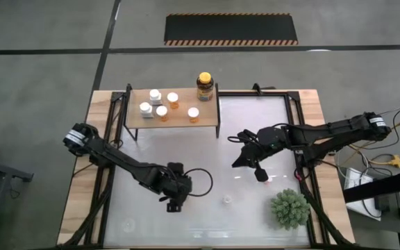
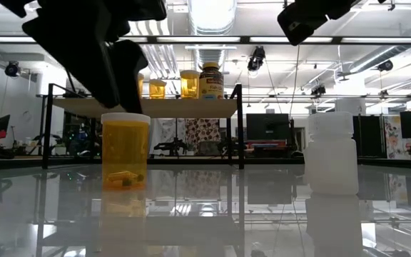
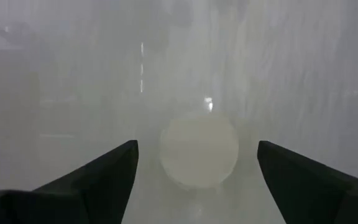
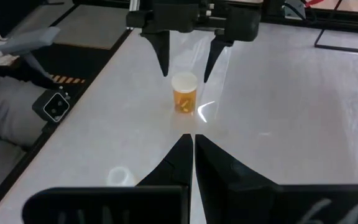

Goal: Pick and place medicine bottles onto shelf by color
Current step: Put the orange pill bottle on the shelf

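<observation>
An orange medicine bottle [image 4: 184,93] with a white cap stands upright on the white table, near its front left. My left gripper [image 4: 187,62] hangs open just above it, pointing steeply down, one finger on either side of the cap [image 3: 199,149] without touching. In the high view my left gripper [image 1: 174,205] hides this bottle. A white bottle [image 2: 332,153] stands to its right. My right gripper [image 4: 193,146] is shut and empty, raised over the table's middle [image 1: 240,161]. The shelf [image 1: 139,122] at the far left carries several white and orange bottles and the amber jar [image 1: 205,85].
A spiky green plant [image 1: 289,209] stands near the table's front right corner. The shelf's black frame legs [image 2: 240,128] rise from the far part of the table. Bare white tabletop [image 1: 186,156] lies between the shelf and the two standing bottles.
</observation>
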`<state>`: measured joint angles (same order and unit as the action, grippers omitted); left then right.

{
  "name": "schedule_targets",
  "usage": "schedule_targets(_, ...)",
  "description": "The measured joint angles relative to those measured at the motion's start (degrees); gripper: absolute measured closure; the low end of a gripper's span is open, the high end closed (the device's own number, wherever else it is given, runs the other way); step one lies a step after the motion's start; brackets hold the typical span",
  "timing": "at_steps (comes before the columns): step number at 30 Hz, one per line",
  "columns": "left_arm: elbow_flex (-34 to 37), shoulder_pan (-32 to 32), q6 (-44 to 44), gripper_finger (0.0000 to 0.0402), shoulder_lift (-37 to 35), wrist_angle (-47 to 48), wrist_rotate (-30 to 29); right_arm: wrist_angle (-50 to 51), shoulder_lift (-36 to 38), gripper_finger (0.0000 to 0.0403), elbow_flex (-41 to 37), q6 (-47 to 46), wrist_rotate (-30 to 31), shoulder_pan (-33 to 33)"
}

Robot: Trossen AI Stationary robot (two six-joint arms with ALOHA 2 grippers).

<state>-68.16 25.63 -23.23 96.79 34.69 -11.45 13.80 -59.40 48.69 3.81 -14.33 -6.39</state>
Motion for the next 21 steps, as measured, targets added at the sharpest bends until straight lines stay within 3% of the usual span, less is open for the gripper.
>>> schedule_targets(8, 1.38, 0.0, -1.2, 0.0094, 0.98, -2.83, 0.29, 0.01, 0.0, 0.0394, -0.04, 0.15, 0.0, 0.02)
schedule_targets(21, 1.21, 0.0, -1.96, 0.0176, 3.57, -3.03, -1.1, 0.04, -0.02, 0.0394, -0.07, 0.2, 0.96, 0.02)
